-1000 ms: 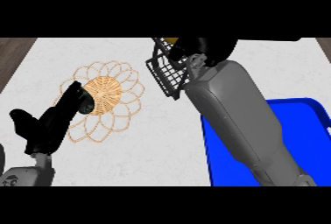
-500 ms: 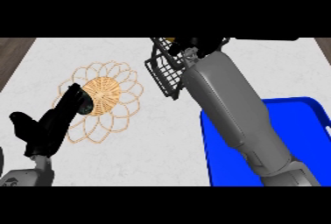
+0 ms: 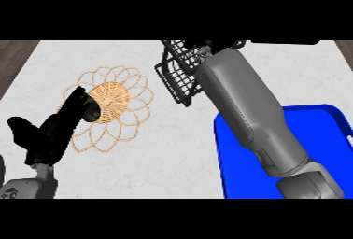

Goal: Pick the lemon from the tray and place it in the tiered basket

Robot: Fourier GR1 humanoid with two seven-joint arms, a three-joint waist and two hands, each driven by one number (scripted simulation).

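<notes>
Lemon not visible to you: likely hidden at right hand, itself hidden behind right forearm (image 3: 251, 116) stretched over black tiered basket (image 3: 180, 74); its grip couldn't be told. Blue tray (image 3: 324, 140) lay nearer you. Left hand (image 3: 59, 128) rested open beside wicker trivet (image 3: 110, 105).

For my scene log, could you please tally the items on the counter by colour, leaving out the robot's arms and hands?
Blue: 1, the tray
Black: 2, the tiered basket and a dark object cut off at the top edge
Tan: 1, the woven wicker mat
Total: 4
The lemon does not show in this view.
</notes>
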